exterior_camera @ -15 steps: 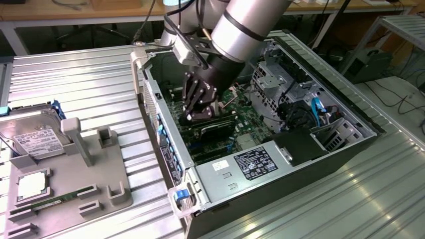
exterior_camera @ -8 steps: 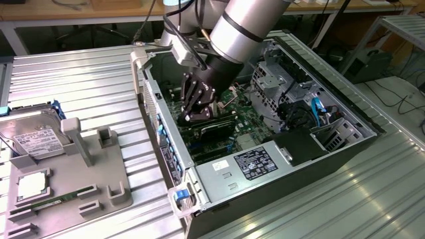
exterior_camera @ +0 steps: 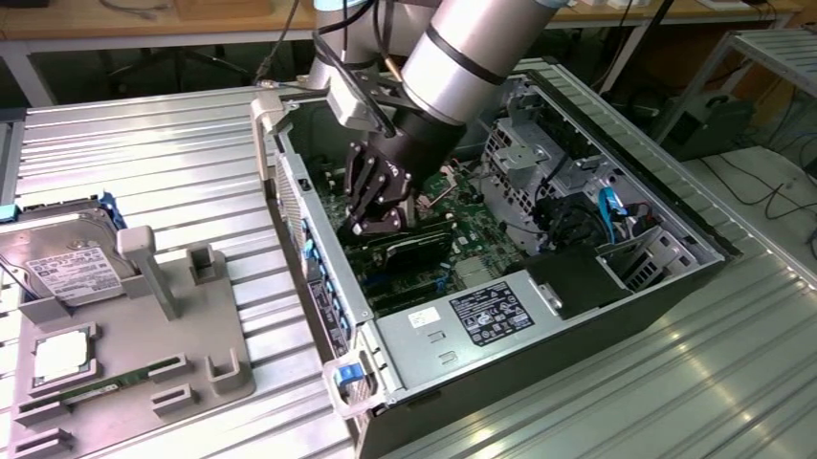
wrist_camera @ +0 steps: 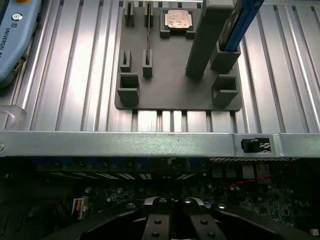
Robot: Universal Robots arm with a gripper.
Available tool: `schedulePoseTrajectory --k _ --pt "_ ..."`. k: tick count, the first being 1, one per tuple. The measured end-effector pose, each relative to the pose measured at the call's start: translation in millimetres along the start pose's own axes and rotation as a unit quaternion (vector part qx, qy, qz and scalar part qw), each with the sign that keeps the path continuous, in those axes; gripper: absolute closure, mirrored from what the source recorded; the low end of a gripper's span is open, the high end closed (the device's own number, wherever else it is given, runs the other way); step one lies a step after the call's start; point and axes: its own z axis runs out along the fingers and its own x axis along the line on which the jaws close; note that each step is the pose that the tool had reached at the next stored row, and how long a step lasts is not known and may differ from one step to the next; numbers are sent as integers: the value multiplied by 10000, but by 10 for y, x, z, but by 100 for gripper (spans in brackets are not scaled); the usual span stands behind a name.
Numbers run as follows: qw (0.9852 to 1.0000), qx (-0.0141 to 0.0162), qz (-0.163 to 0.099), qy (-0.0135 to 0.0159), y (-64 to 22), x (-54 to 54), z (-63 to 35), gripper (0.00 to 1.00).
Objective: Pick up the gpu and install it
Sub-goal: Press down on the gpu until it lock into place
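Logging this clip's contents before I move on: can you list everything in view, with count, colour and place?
computer case: one, grey, open, on the slatted table
gpu: one, dark, inside the case under the claw
parts holder: one, grey, exterior view's left
hard drive: one, silver, white label, in the holder
RAM stick: one, green, in the holder
robot arm: one, silver
claw: one, black, shut, low inside the case
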Motion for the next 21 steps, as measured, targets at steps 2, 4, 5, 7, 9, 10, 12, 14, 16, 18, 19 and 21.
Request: schedulePoseTrajectory --k 2,4,5,7,9,10,12,14,16,18,19,21 --pt "10000 -6 0 0 7 0 16 89" --pt "10000 -15 0 2 6 0 22 89" --pt "10000 -20 1 1 7 0 25 89" --pt "10000 -28 1 2 8 0 29 89" --pt "10000 -39 1 1 9 0 32 89" --pt "10000 -43 2 1 9 0 34 89" --pt "10000 -48 1 1 4 0 44 89" --pt "10000 -49 2 3 -1 -1 55 89" --pt "10000 -48 2 3 -7 -1 66 89" --pt "10000 -48 2 2 -12 -1 79 89" --pt "10000 -49 2 3 -14 -1 83 89" --pt "10000 -51 2 2 -18 -1 93 89"
